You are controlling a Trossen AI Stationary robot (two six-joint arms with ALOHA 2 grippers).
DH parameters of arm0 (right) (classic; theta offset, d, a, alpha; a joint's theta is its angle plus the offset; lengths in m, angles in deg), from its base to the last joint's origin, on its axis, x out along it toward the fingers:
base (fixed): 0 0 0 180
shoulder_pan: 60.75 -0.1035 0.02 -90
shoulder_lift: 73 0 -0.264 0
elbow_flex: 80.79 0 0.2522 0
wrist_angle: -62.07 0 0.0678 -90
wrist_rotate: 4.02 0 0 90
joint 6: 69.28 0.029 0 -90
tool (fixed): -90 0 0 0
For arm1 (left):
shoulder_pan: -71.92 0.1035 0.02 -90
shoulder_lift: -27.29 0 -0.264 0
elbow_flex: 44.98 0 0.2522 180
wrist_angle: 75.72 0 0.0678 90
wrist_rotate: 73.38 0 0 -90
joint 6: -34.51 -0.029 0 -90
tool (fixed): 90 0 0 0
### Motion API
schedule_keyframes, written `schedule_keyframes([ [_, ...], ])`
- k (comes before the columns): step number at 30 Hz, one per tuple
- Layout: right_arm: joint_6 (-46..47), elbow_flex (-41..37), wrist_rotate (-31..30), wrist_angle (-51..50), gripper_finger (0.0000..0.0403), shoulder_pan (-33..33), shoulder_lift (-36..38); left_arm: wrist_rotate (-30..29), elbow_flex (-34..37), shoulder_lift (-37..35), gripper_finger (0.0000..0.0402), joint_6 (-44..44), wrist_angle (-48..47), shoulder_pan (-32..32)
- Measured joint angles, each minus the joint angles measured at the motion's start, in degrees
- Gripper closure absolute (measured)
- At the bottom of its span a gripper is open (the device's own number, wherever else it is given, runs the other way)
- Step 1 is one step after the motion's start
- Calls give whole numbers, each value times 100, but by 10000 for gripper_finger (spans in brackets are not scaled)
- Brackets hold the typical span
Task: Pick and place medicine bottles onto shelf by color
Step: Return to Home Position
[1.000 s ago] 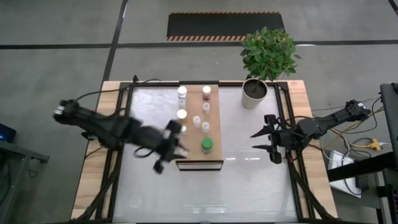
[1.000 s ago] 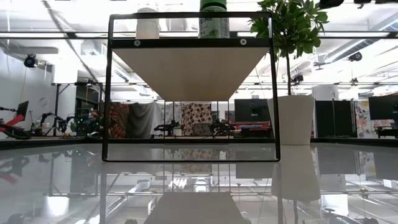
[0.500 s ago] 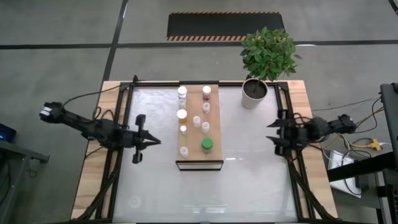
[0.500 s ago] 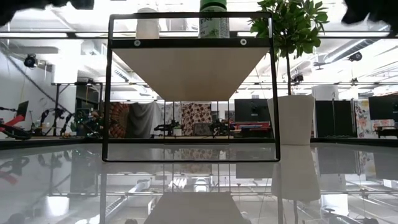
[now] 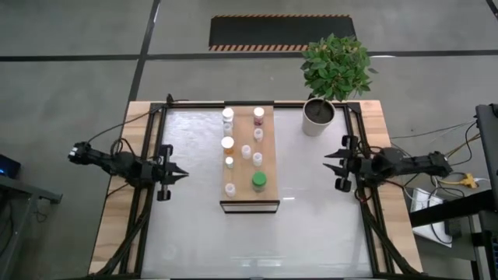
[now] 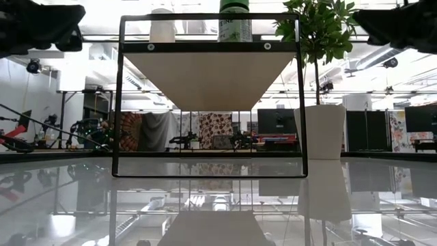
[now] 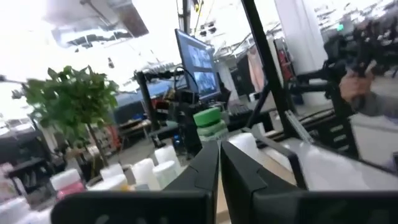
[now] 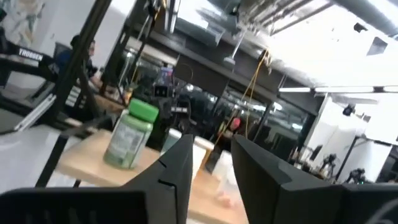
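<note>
The shelf (image 5: 249,159), a light-wood plank in a black frame, stands raised over the middle of the table. Several medicine bottles stand upright on it: white-capped ones (image 5: 227,143), a maroon one (image 5: 258,113) at the far end, and a green-topped one (image 5: 258,181) near the front. The left wrist view shows the green-topped bottle (image 7: 208,121), and so does the right wrist view (image 8: 132,140). My left gripper (image 5: 177,174) is shut and empty at the table's left side, pointing at the shelf. My right gripper (image 5: 333,167) is open and empty at the right side.
A potted plant in a white pot (image 5: 317,117) stands at the far right, close to the shelf's far end. Black frame rails (image 5: 152,155) run along the table's left and right sides beneath the arms. The glossy tabletop (image 5: 249,241) lies in front of the shelf.
My left gripper has drawn back from the shelf's left side toward the table's left edge, sinking and levelling out, and has shut with nothing in it. My right arm has sunk at the table's right edge, and its fingers have come closer together.
</note>
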Motion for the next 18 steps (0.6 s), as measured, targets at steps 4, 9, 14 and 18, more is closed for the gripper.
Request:
schedule_keyframes([
  [4, 194, 0, 318, -96, 321, 302, 1, -12, 3, -76, 402, 209, -15, 0],
  [9, 599, 0, 368, -17, 340, 426, 10, -24, -5, 81, 402, 263, 3, 0],
  [14, 720, -2, 363, -25, 344, 426, 0, -26, -5, 228, 402, 265, -13, 0],
  [18, 720, -2, 363, -28, 340, 426, -1, -28, -5, 338, 402, 266, 4, 0],
])
